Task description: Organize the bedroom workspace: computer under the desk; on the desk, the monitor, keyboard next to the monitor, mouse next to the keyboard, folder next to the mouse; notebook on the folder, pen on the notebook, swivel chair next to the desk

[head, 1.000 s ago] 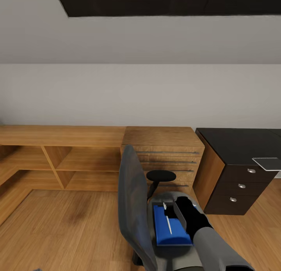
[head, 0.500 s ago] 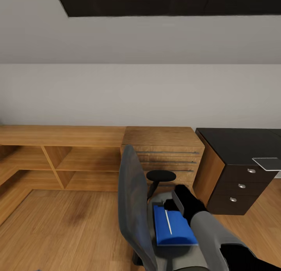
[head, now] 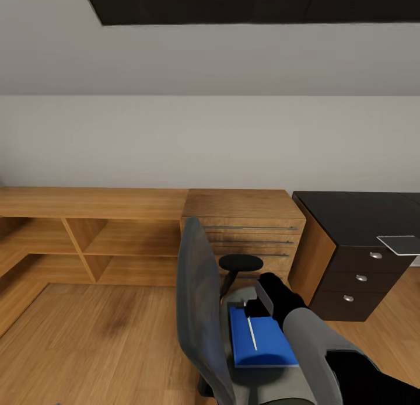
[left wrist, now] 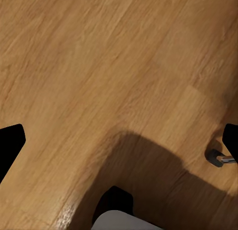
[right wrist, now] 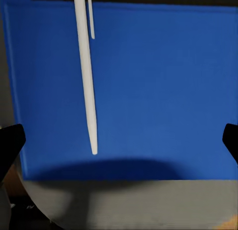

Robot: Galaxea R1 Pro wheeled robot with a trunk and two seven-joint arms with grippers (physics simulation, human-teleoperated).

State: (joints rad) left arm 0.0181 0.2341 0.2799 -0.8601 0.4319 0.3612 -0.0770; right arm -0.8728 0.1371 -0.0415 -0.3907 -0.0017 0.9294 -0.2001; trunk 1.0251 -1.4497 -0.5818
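While hovering above the swivel chair [head: 201, 300], my right gripper [right wrist: 119, 140] is holding its fingers spread apart. The pen [right wrist: 85, 71] is lying on the folder [right wrist: 148, 91], which is resting on that chair's seat. My left gripper [left wrist: 119, 140] is also standing open.

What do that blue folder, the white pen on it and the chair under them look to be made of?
The folder looks like smooth matte plastic or card: flat even blue, no sheen. The pen seems plastic: plain pale white, thin, with a moulded clip. The swivel chair looks fabric-covered: mottled grey, dull surface; its armrest seems black plastic or rubber. It is a render, so these are guesses.
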